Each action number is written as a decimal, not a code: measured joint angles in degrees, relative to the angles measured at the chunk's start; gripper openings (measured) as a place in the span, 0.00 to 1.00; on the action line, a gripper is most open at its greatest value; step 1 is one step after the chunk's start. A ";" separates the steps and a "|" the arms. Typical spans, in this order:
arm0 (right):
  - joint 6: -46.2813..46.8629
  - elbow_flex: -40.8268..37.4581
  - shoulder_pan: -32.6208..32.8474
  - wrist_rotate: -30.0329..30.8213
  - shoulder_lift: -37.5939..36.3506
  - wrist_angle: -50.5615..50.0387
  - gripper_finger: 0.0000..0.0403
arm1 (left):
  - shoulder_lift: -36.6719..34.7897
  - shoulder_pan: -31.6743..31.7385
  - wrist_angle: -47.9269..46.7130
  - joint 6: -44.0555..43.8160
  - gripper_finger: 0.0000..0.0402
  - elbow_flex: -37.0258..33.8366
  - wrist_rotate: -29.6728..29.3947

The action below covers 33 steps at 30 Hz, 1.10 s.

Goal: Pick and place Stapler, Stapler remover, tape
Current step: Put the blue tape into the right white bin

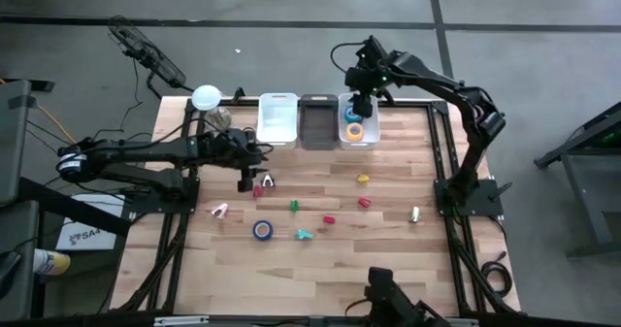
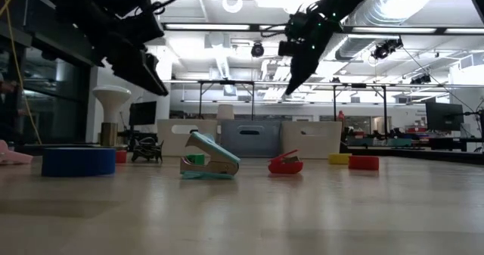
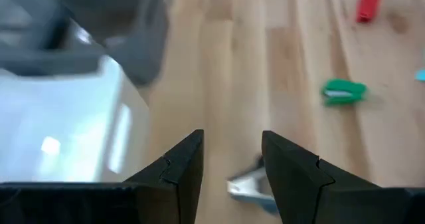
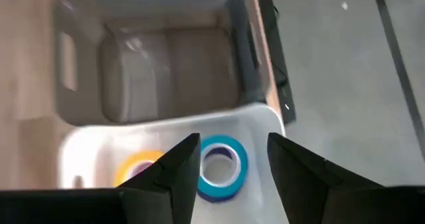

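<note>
Wooden tabletop (image 1: 388, 220) with three bins at far edge. Right end effector (image 1: 360, 105) above rightmost bin (image 4: 93, 147), fingers apart, empty; directly below it, blue tape roll (image 4: 222, 167) beside yellow tape roll (image 4: 136, 165). Left end effector (image 1: 245, 179) over tabletop, fingers apart, empty; metal stapler remover (image 3: 247, 186) just beneath. Another blue tape roll (image 1: 262, 230) nearer front edge, well apart.

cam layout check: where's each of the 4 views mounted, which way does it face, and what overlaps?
High: overhead, straight down on the table; both arms show, left gripper over the wood, right gripper over the right bin.
Low: table height, level across to the bins; arms enter from above.
Left wrist: past its open fingers at wood, the white bin and a green stapler.
Right wrist: past its open fingers into the right bin.
Shared: high and right wrist both show the blue tape and yellow tape binned.
</note>
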 joint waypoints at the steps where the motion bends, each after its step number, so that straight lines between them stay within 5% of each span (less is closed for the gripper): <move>1: 0.01 0.00 0.00 -1.20 -0.31 0.00 0.42 | 0.00 0.00 -0.96 -1.43 0.37 0.00 0.76; 9: -0.47 0.00 2.04 -7.59 -0.79 0.18 0.42 | 0.00 -0.75 -7.38 -14.76 0.37 0.00 8.10; 22: -2.14 -0.02 7.91 -7.71 -1.15 0.36 0.42 | 0.70 -15.21 -11.16 -36.21 0.37 0.00 2.40; 33: -2.59 -0.04 12.36 -12.79 -7.08 0.69 0.41 | 13.85 -25.04 -9.80 -53.66 0.37 0.00 2.02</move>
